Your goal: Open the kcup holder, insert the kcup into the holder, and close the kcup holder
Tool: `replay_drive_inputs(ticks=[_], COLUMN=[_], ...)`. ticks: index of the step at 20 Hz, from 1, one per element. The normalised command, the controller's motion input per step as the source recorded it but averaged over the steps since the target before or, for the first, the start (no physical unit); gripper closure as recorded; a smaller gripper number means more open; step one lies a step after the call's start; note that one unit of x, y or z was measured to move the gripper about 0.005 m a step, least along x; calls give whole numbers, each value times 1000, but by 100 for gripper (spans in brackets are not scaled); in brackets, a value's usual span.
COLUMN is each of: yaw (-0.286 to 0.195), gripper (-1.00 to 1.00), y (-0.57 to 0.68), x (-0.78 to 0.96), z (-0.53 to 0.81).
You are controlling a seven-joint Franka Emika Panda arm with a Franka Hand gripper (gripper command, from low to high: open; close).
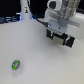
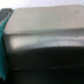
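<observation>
The kcup (image 1: pixel 16 64), a small round pod with a green top, lies on the white table near the exterior view's lower left, far from the arm. My gripper (image 1: pixel 59 36) hangs under the white wrist at the exterior view's upper right. Dark parts (image 1: pixel 69 41) show under it; I cannot tell whether they are fingers or the kcup holder. The wrist view is filled by a blurred boxy surface (image 2: pixel 47 47), light grey above and black below, very close to the camera, probably the holder. Only one finger shows there, at the left edge, so whether the gripper is open or shut cannot be told.
The white table (image 1: pixel 45 65) spreads across the exterior view. A white arm base or stand (image 1: pixel 25 10) and dark background sit at the back left. A teal shape (image 2: pixel 3 47) shows at one edge of the wrist view.
</observation>
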Motion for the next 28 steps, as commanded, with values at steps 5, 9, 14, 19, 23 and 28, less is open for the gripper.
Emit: replay_drive_inputs(ticks=[5,9,14,19,23,28], yaw=[-38,-71,-112,-169,-189,-203], gripper=[-100,-100,-100,-100,-100,-100], y=[-297,-160,-315,-567,-653,-661], x=[595,288,342,338,299,265], z=[58,181,293,306,211,138])
